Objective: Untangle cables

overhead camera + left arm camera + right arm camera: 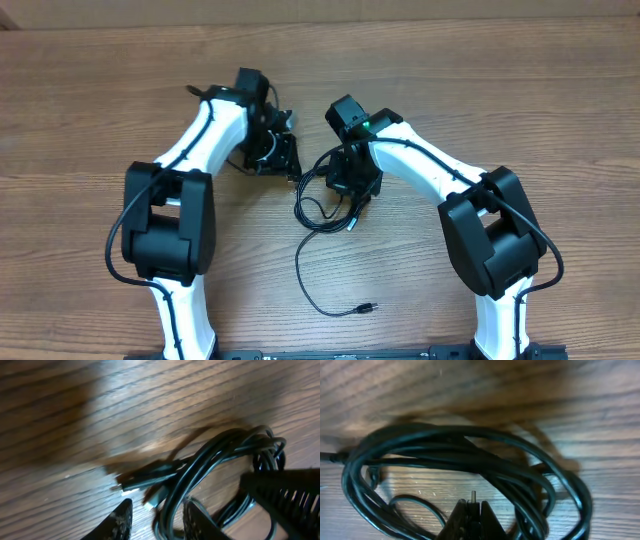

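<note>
The cables [312, 200] are thin black cords, bunched between my two grippers on the wooden table. One loose strand [300, 272] runs toward the front and ends in a small plug [368, 308]. My left gripper [157, 510] is open, and looped strands [210, 457] pass between its fingers [120, 521], lying against the right one. Two plug ends [142, 479] lie just ahead of it. My right gripper [472, 504] is shut on a cable plug whose metal pin [473, 495] sticks out past the tips. A coil of cord [470, 455] lies beyond it.
The wooden table [500, 80] runs bare toward the back and both sides. A black ribbed part [287, 492] fills the right edge of the left wrist view, close to the loops. Both arm bases [170, 225] stand near the front edge.
</note>
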### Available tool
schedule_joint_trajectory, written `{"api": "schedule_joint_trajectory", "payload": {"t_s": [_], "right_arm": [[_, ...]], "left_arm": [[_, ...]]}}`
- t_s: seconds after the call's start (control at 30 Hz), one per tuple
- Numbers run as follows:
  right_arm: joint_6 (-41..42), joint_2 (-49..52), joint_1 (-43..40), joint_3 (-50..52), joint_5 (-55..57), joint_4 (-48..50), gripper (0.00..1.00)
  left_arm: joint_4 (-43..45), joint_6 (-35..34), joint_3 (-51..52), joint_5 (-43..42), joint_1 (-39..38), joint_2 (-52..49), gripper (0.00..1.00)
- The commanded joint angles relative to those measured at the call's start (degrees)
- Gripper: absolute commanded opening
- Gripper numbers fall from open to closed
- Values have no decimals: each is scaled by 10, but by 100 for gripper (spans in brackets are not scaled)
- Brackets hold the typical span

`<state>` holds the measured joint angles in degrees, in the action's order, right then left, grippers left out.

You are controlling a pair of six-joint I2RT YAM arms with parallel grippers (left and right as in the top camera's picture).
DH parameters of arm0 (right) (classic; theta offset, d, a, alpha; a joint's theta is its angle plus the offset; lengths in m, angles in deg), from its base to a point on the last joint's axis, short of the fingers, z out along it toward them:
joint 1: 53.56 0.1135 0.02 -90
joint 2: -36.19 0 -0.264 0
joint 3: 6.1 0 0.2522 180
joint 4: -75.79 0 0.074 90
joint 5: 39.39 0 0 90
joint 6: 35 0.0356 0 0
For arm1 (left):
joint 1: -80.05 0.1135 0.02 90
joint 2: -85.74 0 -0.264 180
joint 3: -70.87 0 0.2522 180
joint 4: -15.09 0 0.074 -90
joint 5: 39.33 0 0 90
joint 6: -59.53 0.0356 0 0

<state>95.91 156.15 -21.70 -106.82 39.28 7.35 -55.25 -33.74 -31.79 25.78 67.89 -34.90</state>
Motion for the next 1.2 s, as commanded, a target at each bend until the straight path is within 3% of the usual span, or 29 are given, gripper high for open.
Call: {"api": "schedule_joint_trajectory", "payload": {"t_s": [0.0,0.53,1.17], "right_arm": [[18,-9,1,14,-40,10,4],[20,-9,12,15,-38,66,4],[41,-9,12,15,-38,12,4]], "left_arm": [[7,-16,-12,28,-13,-8,34],[13,-17,-2,59,-45,-9,36],[20,-17,18,58,-59,-10,35]]}}
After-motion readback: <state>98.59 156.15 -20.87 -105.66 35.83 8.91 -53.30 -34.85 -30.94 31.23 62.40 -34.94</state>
